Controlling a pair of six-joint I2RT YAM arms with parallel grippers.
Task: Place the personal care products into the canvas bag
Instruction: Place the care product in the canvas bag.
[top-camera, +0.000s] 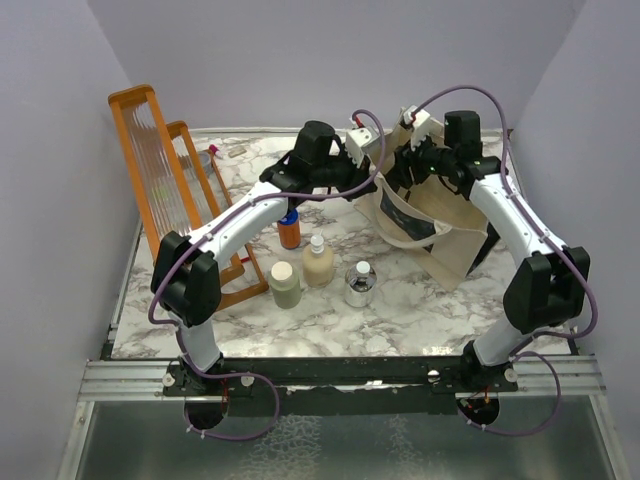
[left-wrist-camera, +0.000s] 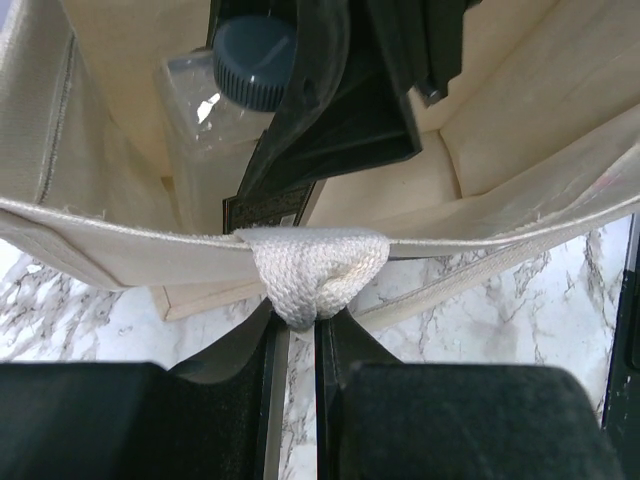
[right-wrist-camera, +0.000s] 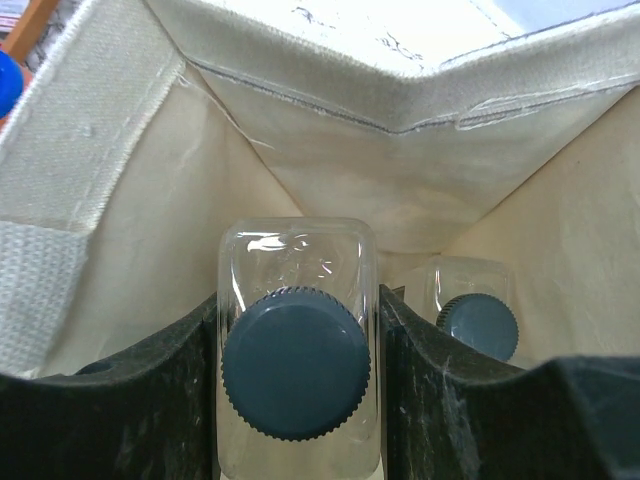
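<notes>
Marble-patterned tabletop (top-camera: 330, 325): the canvas bag (top-camera: 445, 235) is held open, its woven handle (left-wrist-camera: 315, 268) pinched by the left gripper (left-wrist-camera: 303, 312). Inside the bag, a clear slate-blue-capped bottle (right-wrist-camera: 296, 370) is clasped by the right gripper (right-wrist-camera: 298, 420) beside a second clear bottle (right-wrist-camera: 478, 325). Release is judged due next. Four bottles (top-camera: 318, 264) stand outside the bag.

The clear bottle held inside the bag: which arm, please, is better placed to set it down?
The right: the right gripper grips the clear bottle inside the canvas bag, while the left gripper is pinched shut on its rope handle.
</notes>
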